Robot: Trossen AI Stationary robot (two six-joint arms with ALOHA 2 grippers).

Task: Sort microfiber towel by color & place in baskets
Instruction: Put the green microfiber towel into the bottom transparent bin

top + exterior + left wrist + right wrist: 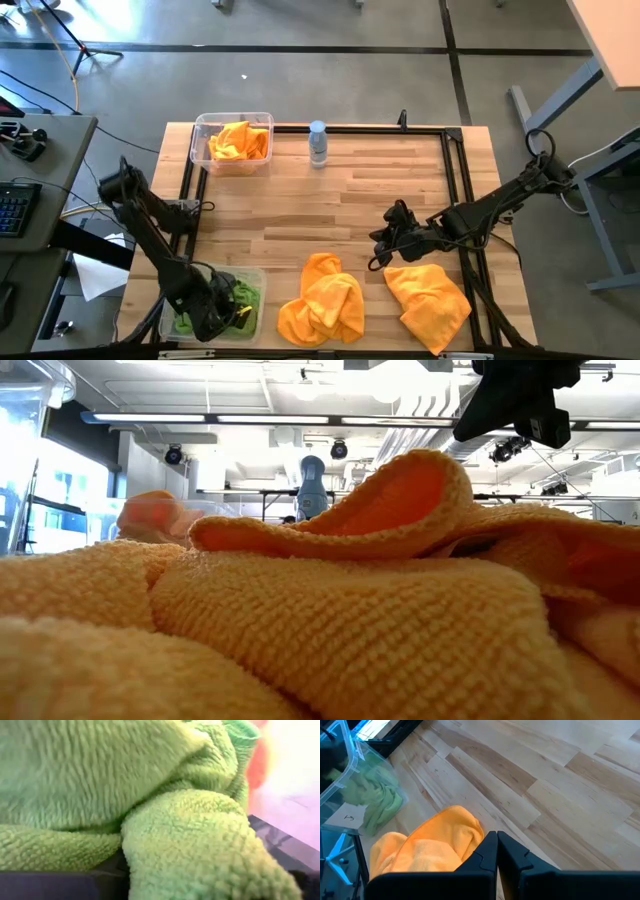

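Lime green microfiber towels (238, 297) lie bunched in the clear basket (256, 278) at the table's near left corner. My left gripper (216, 318) is down over that basket, and green towel (150, 810) fills its wrist view. An orange towel (240, 142) lies in the second clear basket (200, 128) at the far left. Two orange towels lie crumpled on the table near the front edge, one in the middle (322, 300) and one to the right (428, 295). My right gripper (385, 247) hovers shut above the table between them (496, 851).
A small clear water bottle (318, 143) stands upright at the far edge, right of the far basket. A black frame rail (455, 190) runs along the table's far and right sides. Bare wood (330, 205) lies between the baskets and the loose towels.
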